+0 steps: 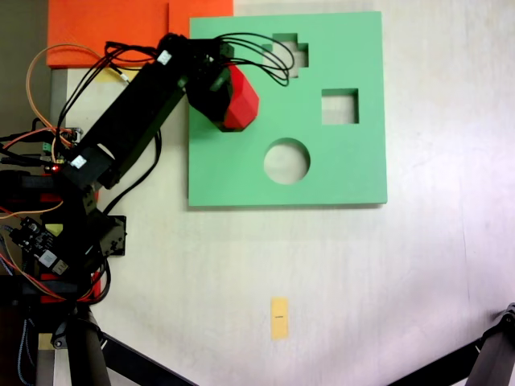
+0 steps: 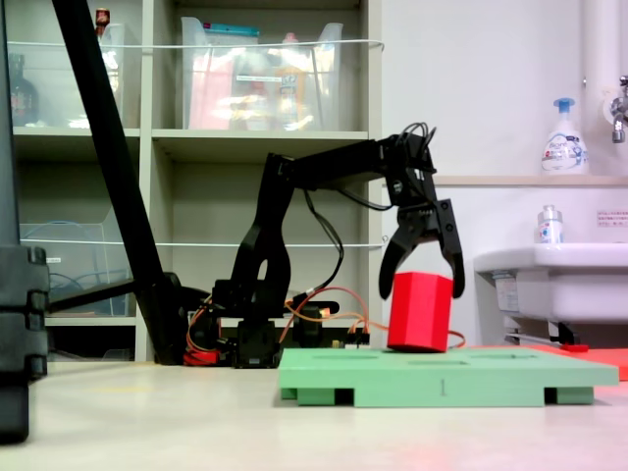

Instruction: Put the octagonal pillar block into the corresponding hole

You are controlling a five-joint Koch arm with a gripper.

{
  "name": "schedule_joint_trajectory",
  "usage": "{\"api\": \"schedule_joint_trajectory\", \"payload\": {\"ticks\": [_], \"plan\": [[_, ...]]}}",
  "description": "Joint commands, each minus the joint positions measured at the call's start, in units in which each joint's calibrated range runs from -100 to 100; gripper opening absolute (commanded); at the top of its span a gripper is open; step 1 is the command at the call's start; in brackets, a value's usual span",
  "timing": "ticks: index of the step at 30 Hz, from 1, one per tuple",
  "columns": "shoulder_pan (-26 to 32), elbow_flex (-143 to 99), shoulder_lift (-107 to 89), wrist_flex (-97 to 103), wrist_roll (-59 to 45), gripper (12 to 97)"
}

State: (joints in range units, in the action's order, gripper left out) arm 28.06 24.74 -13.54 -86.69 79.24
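Observation:
The red octagonal pillar block (image 1: 244,103) (image 2: 420,312) stands upright on the left part of the green foam board (image 1: 346,173) (image 2: 491,378), its bottom at the board's top surface. My gripper (image 1: 232,100) (image 2: 421,290) comes down from above. Its two black fingers (image 2: 387,270) hug the block's upper sides, so it is shut on the block. The eight-sided hole is hidden under the block and the gripper in the fixed view from above. The round cutout (image 1: 286,161), the square cutout (image 1: 339,106) and a cross-shaped cutout (image 1: 290,55) lie uncovered.
An orange foam sheet (image 1: 105,28) lies past the board's upper left corner. The arm's base and loose wires (image 1: 48,209) fill the left side. A small yellow tag (image 1: 279,318) lies on the white table. Black tripod legs (image 1: 491,362) cross the lower corners.

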Motion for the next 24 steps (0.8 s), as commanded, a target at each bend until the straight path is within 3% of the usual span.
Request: {"api": "schedule_joint_trajectory", "payload": {"ticks": [1, 24], "plan": [[0.6, 3.8, -1.4, -1.3, 0.4, 38.5], [0.8, 2.2, -2.5, -6.9, 0.4, 38.4]]}}
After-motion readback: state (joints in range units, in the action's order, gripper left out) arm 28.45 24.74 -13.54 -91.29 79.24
